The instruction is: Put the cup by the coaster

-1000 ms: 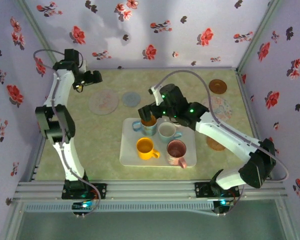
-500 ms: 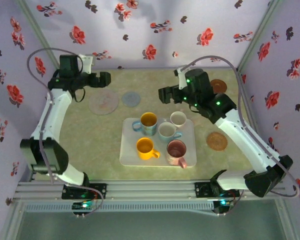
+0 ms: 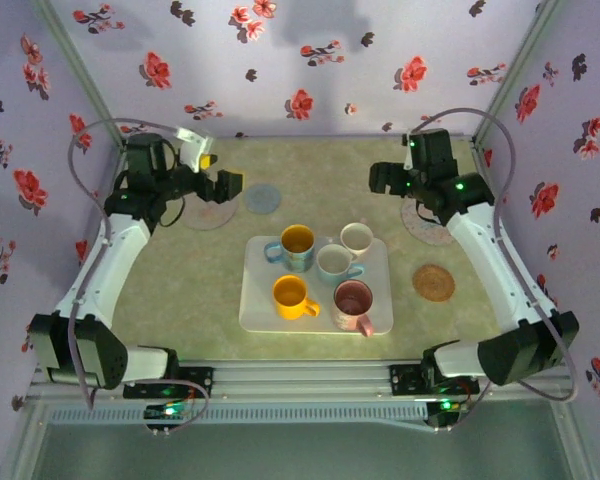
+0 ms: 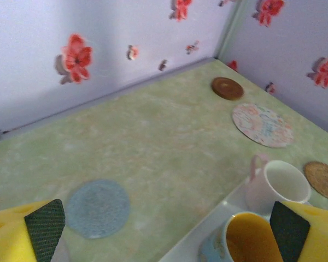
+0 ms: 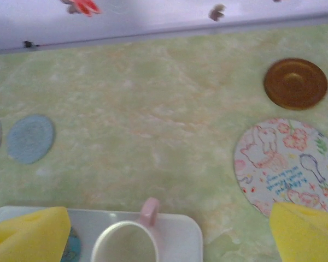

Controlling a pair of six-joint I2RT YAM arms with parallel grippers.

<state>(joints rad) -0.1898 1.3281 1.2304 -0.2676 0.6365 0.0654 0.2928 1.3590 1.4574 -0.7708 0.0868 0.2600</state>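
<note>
Several cups stand on a white tray (image 3: 260, 305) mid-table: a blue cup with an orange inside (image 3: 297, 245), a white cup with a pink handle (image 3: 357, 238), a pale cup (image 3: 334, 264), a yellow cup (image 3: 291, 296) and a pink cup (image 3: 354, 305). Coasters lie around: a blue-grey coaster (image 3: 263, 198), a large pale pink one (image 3: 195, 212), a woven brown coaster (image 3: 433, 282). My left gripper (image 3: 225, 185) hangs open above the pink coaster. My right gripper (image 3: 378, 178) hangs open at the back right. In the right wrist view the white cup (image 5: 126, 245) shows at the bottom edge.
A flower-patterned round mat (image 5: 287, 164) and a dark brown coaster (image 5: 295, 83) lie near the back right corner. Flowered walls close in the table on three sides. In the left wrist view the left gripper (image 4: 164, 234) looks over the blue-grey coaster (image 4: 97, 208) and the tray's corner.
My right gripper has lifted away from the cups on the tray and swung to the back right. My left arm has swung rightward and forward over the pink coaster.
</note>
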